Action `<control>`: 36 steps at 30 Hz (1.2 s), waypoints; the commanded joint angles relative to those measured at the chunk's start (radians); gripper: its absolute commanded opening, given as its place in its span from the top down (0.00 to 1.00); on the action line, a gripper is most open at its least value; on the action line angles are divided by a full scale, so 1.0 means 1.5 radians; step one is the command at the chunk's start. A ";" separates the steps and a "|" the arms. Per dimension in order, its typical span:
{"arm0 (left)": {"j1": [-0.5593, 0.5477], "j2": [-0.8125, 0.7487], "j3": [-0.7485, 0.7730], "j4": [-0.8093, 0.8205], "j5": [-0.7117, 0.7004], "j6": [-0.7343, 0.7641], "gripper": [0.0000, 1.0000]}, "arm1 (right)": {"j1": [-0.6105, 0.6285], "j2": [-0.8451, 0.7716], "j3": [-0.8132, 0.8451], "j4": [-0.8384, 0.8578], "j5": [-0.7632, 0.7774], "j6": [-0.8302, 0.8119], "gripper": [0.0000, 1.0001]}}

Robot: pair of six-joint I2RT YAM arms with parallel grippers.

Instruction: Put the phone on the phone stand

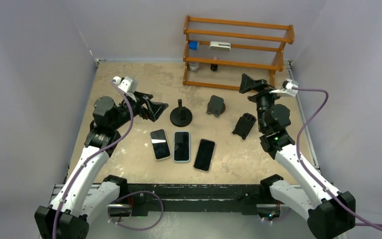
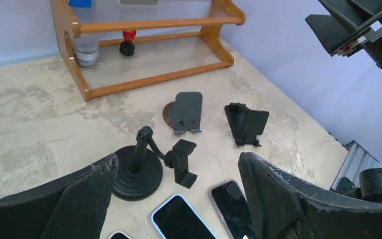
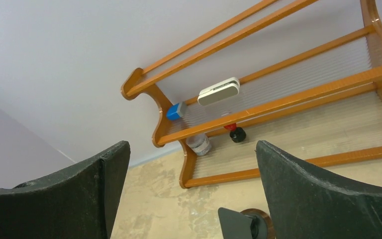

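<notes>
The left fingers (image 2: 79, 204) are spread wide and empty, hovering just left of the round-based phone stand (image 1: 181, 115). Three phones (image 1: 182, 146) lie flat in a row on the surface (image 1: 129, 79), nearer the arm bases. A small stand (image 1: 216, 105) and a folding stand (image 1: 244, 125) sit further right. The right fingers (image 3: 323, 194) gape apart, empty, raised before the wooden rack (image 1: 238, 36).

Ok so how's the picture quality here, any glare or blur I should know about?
Top external: soft even light, faint shadows, strong glare on the leftmost phone. Left wrist: phone stands sharp, dark jaws fill the lower corners. Right wrist: rack sharp, pale wall bright.
</notes>
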 commanded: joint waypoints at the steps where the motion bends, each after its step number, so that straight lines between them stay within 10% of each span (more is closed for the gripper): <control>1: -0.005 -0.019 0.045 0.017 -0.008 0.016 0.10 | 0.004 -0.012 0.023 0.012 0.031 0.023 0.01; 9: -0.005 -0.039 0.086 -0.084 -0.032 0.071 0.07 | 0.016 -0.025 0.038 -0.031 0.023 -0.086 0.01; 15: -0.004 -0.008 0.149 -0.211 -0.066 0.110 0.04 | 0.170 0.094 0.214 -0.344 0.181 -0.078 0.02; 24: 0.031 0.008 0.127 -0.252 -0.035 0.132 0.02 | 0.274 0.308 0.281 -0.619 -0.050 0.224 0.01; 36: 0.034 -0.017 0.104 -0.247 0.014 0.123 0.01 | 0.317 0.407 0.286 -0.708 -0.020 0.323 0.01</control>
